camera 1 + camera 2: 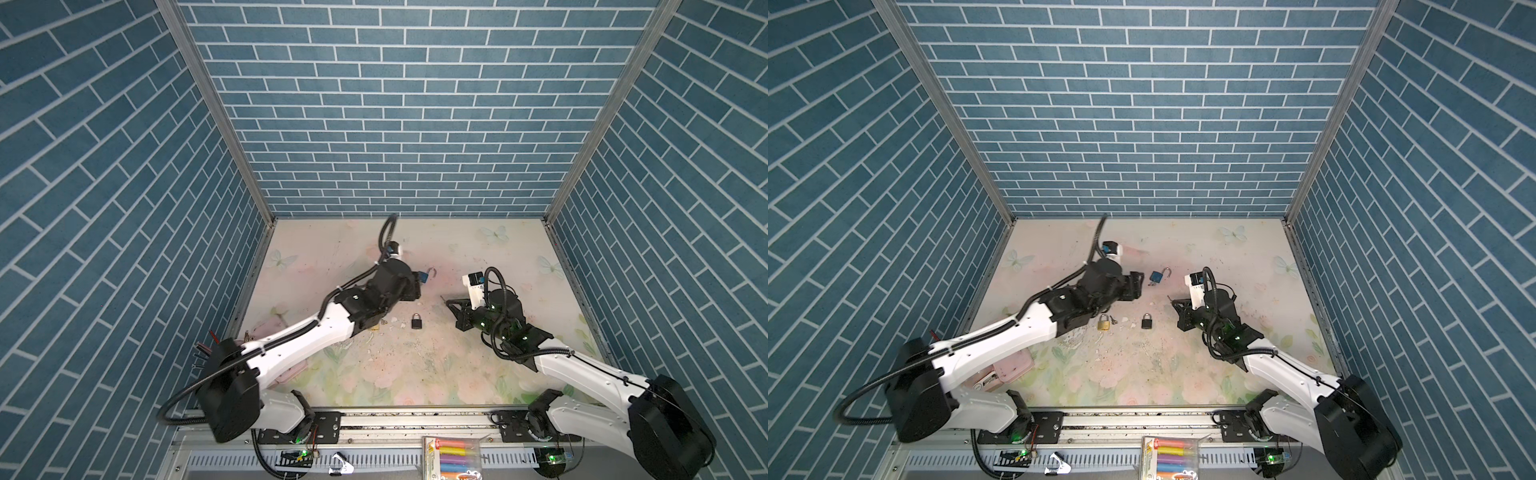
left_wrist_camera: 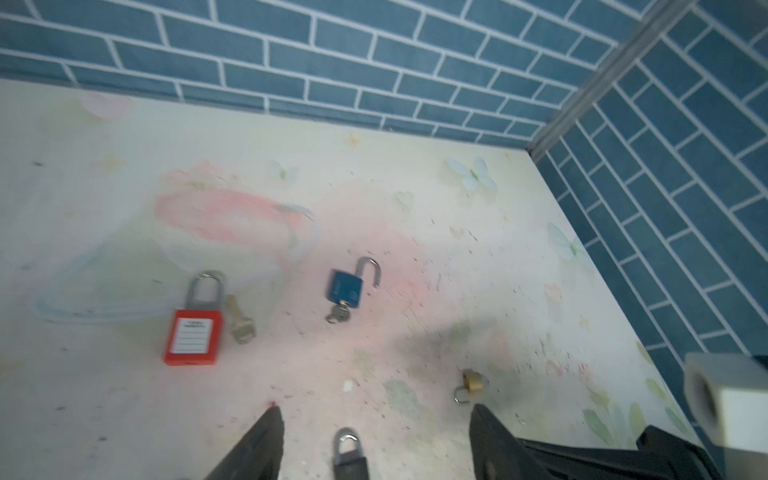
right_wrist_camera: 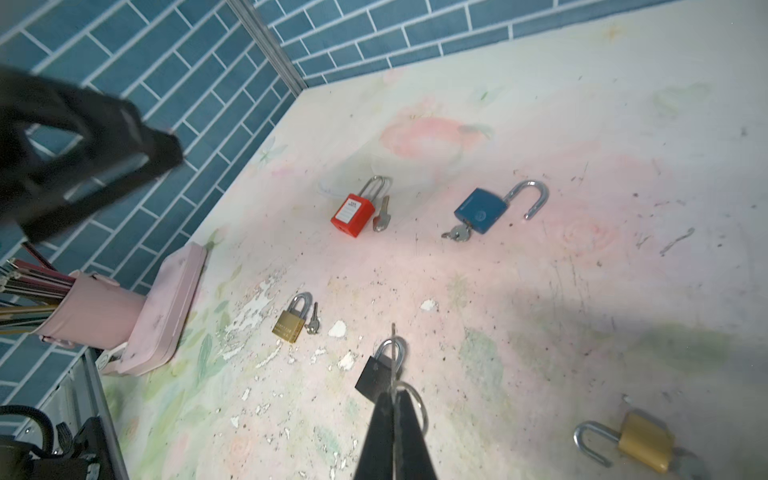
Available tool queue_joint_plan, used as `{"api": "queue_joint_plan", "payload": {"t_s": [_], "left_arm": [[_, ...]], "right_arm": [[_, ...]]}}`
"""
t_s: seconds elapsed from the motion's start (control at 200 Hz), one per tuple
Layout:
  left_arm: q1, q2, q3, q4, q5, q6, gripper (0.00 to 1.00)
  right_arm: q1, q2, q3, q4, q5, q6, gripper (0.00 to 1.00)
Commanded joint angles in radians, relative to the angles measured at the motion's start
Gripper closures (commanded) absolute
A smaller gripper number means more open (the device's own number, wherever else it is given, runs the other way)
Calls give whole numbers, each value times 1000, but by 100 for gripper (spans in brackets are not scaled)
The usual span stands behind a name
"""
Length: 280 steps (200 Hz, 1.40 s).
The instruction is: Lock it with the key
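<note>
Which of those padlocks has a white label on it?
The red padlock, lying beside a loose key; none of the others shows a label.

Hardly any legible text.
- Red plastic padlock (image 2: 193, 334), out past the left pincer (image 2: 376, 415) fingertips: its white label (image 2: 192, 336) carries a header line and ruled lines, too blurred to read.
- Blue metal padlock (image 3: 480, 210), well beyond the right pincer (image 3: 392, 399): round mark on the body, unreadable.
- Small brass padlock (image 3: 289, 326), nearer that pincer and off to its side: stamped lettering on the body, illegible.
- Clear pack of coloured markers (image 1: 453, 457), back by the arm bases and well apart from both pincers: its yellow card edge shows what looks like a "6". The other print is too small to read.
</note>
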<state>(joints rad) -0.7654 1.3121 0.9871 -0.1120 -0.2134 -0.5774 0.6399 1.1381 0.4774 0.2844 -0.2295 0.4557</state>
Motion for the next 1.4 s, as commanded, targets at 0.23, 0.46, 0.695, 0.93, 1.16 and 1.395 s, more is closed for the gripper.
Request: {"api": "queue_joint_plan", "payload": {"t_s": [0.23,0.46,0.695,0.93,1.16,1.395], "left_arm": [[275,-258,-316,314,225,222,13],[322,-228,-329,293,238,247,13],[325,-167,-339,268,115,133,13],[327,-120,-285,180,75,96,13],[326,-124,-272,150,62,109,13],[331,-163,-305,189,84,97,13]], "right_arm": [[3,213,104,-11,-181,62,100],[5,328,137,61,-300,189,100],[58,383,223,-24,-241,245,100],[138,454,325,-146,-124,274,100],[200,544,438,-301,-1,221,100],[269,648,601,-497,152,169,100]]}}
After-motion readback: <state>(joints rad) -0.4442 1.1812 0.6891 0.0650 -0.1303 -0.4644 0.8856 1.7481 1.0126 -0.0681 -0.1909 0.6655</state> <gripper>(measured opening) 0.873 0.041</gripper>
